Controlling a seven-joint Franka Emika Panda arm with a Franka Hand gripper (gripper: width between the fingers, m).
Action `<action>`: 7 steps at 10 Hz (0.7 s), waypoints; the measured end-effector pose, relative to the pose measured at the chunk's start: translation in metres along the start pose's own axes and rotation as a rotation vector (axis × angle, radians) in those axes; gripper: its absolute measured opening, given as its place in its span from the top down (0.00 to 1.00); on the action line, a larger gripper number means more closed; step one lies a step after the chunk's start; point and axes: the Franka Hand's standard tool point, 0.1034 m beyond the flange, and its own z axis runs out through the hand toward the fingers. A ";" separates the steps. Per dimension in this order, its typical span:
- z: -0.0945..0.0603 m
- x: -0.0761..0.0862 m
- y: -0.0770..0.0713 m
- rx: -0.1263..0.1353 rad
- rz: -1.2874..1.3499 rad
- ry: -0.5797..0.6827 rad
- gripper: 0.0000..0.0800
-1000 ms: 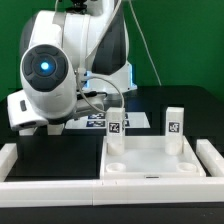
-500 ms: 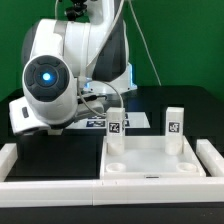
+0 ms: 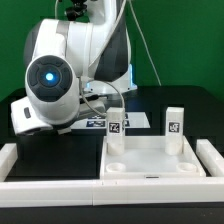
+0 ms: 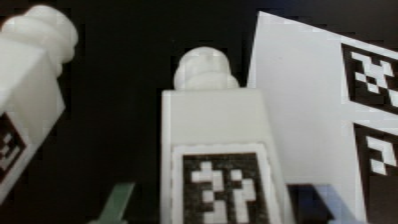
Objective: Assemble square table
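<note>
gripper [image 4: 217, 208] half-closed about a tagged table leg [image 4: 217, 130], contact unclear; a second leg [image 4: 32, 80] and the marker board [image 4: 299, 70] flank the hand.

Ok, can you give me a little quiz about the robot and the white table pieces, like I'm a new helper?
1. True or false: the white plastic square slab lies flat, with its round corner recesses facing up.
2. In the exterior view, how many small white tagged block legs stand upright on the slab?
3. In the wrist view, what sits between the jaws?
A. a green ball
B. another white tagged block leg
C. a screwdriver

Key: 1 true; 2 two; 3 B.
</note>
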 end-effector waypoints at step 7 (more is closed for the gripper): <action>-0.080 -0.040 -0.009 -0.012 -0.095 0.029 0.64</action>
